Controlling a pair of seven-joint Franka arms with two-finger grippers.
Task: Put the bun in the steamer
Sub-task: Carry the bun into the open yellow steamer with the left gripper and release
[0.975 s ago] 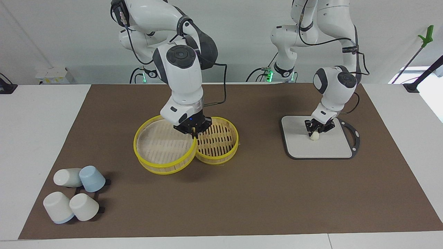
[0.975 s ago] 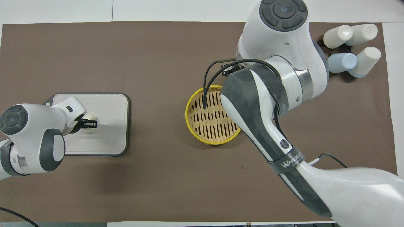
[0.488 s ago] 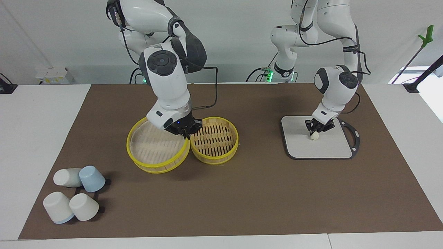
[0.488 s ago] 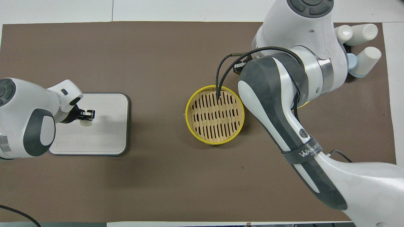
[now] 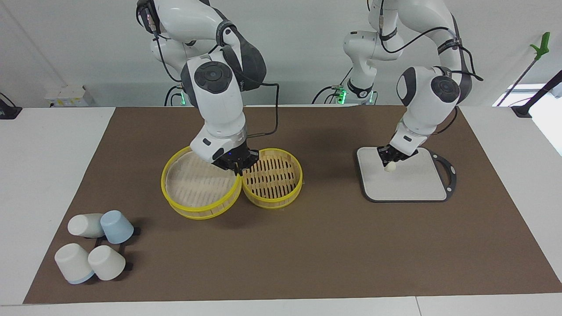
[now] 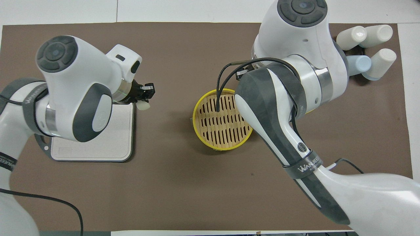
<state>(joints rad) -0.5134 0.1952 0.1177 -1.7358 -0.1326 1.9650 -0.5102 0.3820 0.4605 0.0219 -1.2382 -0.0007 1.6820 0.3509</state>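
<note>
- Our left tool [image 5: 390, 159] is shut on the bun [image 5: 389, 166] and has lifted it off the board [image 5: 421, 186] (a second ago it sat there); it now hangs over the board's edge toward the steamer.
- Our right tool [image 5: 237, 166] stays clamped on the lid's [image 5: 193, 206] rim and holds it aside, leaving the steamer [image 5: 273, 197] open.
- We judge the carry to the steamer comes next.
</note>
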